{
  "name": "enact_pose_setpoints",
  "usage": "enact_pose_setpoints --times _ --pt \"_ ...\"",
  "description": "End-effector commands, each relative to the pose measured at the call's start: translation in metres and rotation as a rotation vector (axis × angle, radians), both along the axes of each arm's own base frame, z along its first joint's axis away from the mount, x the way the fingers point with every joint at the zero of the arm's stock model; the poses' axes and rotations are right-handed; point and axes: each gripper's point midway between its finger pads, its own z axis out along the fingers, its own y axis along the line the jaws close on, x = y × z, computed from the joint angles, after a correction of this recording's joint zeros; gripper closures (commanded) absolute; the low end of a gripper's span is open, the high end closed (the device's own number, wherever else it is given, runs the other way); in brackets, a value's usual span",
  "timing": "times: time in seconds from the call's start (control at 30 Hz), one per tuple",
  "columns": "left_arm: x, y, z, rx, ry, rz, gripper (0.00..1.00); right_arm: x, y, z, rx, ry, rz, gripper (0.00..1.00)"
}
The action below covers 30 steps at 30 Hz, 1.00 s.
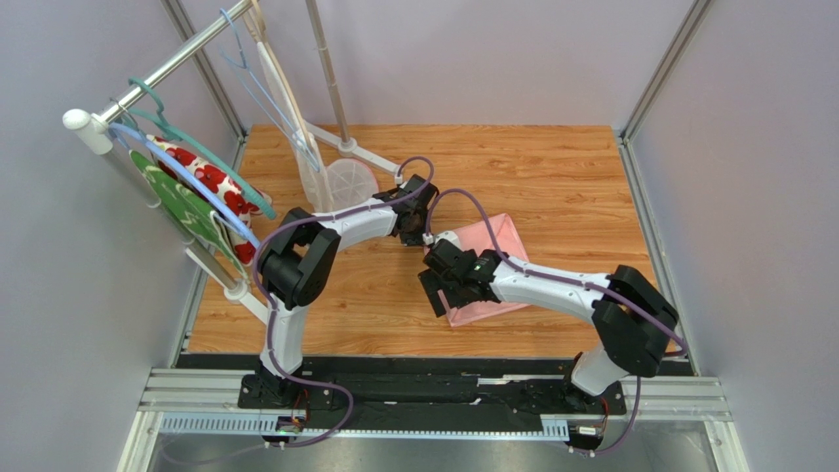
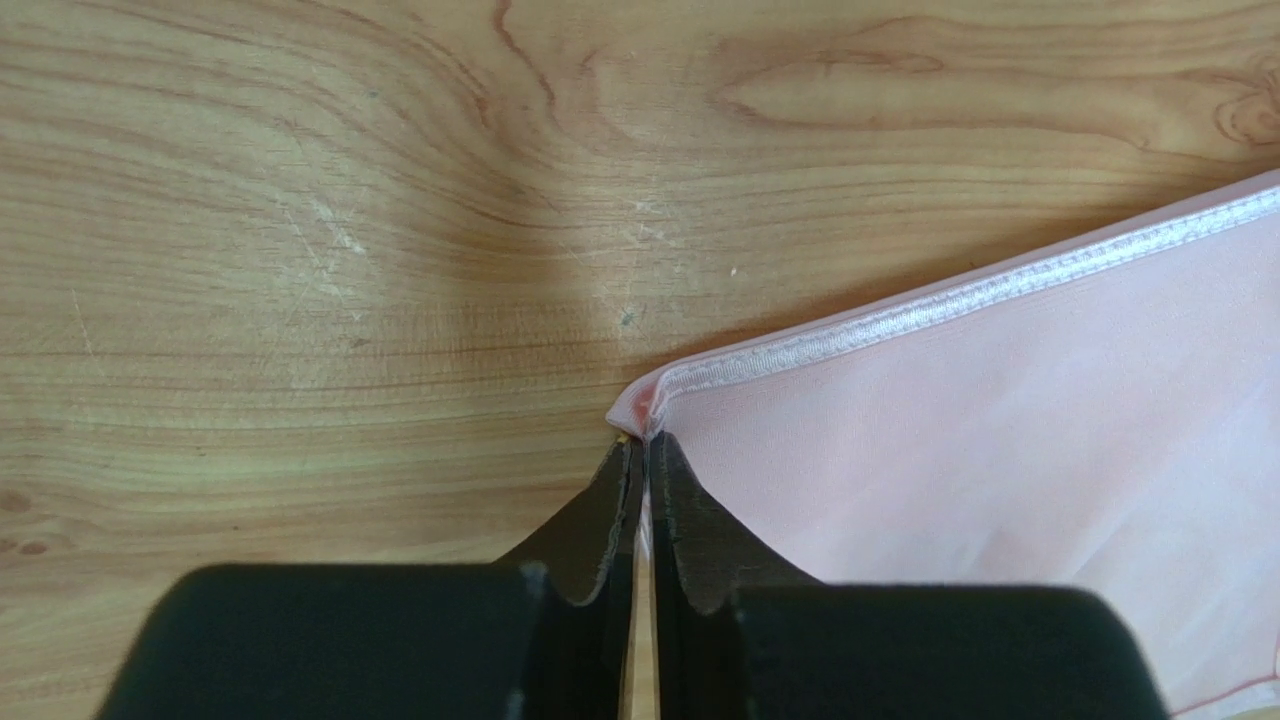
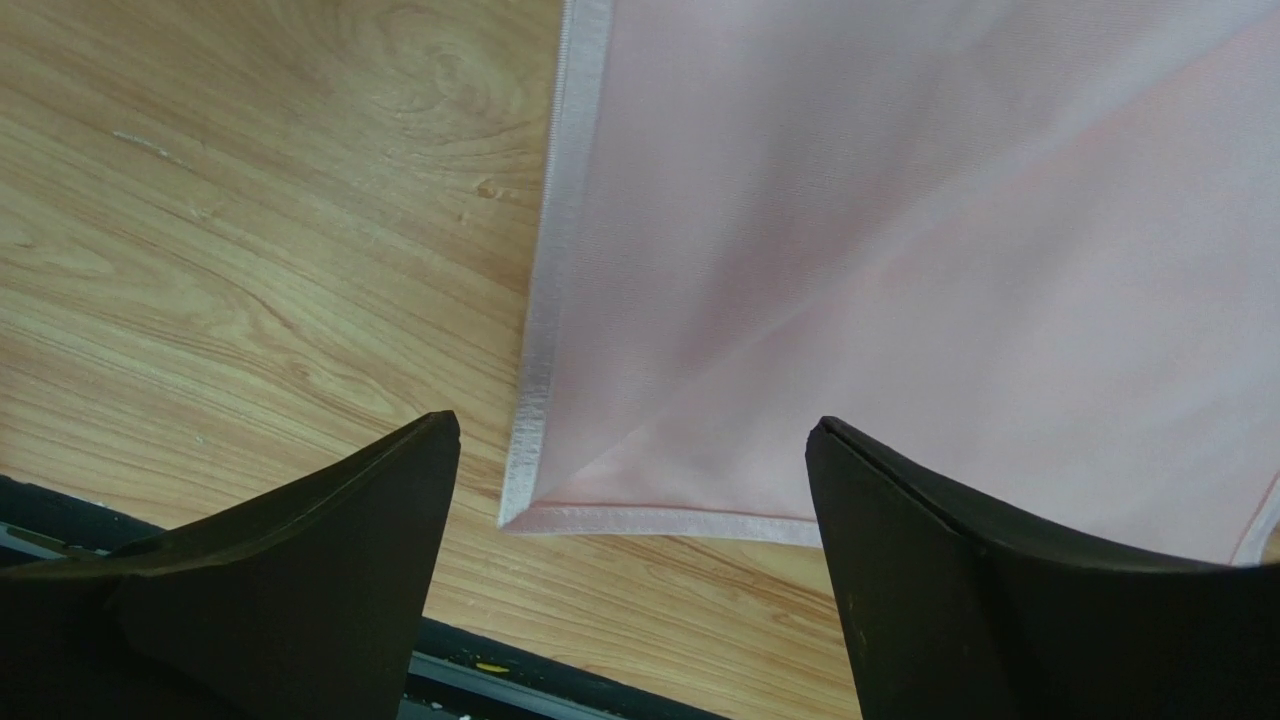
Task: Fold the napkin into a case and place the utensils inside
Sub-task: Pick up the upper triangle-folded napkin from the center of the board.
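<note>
Where overhead hides it, left gripper (image 2: 642, 450) pinches napkin (image 2: 1022, 435) corner.

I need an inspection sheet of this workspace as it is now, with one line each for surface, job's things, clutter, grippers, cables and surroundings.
Surface: wooden table, with faint scratches in the left wrist view.
Job's things: the napkin lies spread out, no case formed yet; utensils, nothing seen.
Clutter: a white stand with a round base at the far side.
Grippers: left gripper has its jaws pressed together on the napkin's far-left corner; right gripper is open over the near-left corner.
Cables: purple cables run along both arms in loose loops.
Surroundings: grey walls; a rack on the left holds hangers, a green cloth and a flowered cloth.
</note>
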Motion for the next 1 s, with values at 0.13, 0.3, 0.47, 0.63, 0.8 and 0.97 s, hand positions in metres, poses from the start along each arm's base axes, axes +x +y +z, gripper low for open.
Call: enact_pose_setpoints --times 0.13,0.3,0.47,0.63,0.8,0.97 --pt "-0.019 -0.004 -0.019 -0.026 0.056 -0.068 0.99 0.005 0.035 -0.006 -0.001 -0.087 0.014 0.24" --pt "-0.017 -0.006 -0.02 -0.042 0.047 -0.071 1.0 -0.004 0.038 -0.013 -0.012 -0.073 0.028 0.4" --pt "-0.014 -0.002 -0.019 -0.048 0.041 -0.06 1.0 -0.011 0.031 -0.017 -0.034 -0.069 0.009 0.46" --pt "-0.013 -0.003 -0.018 -0.066 0.047 -0.072 1.0 -0.014 0.026 -0.015 -0.024 -0.068 -0.011 0.55" --pt "-0.013 -0.003 -0.019 -0.069 0.049 -0.073 1.0 -0.019 0.018 -0.022 -0.044 -0.053 -0.016 0.61" --pt "-0.012 -0.003 -0.018 -0.073 0.05 -0.072 1.0 -0.023 0.01 -0.036 -0.072 -0.035 -0.016 0.68"
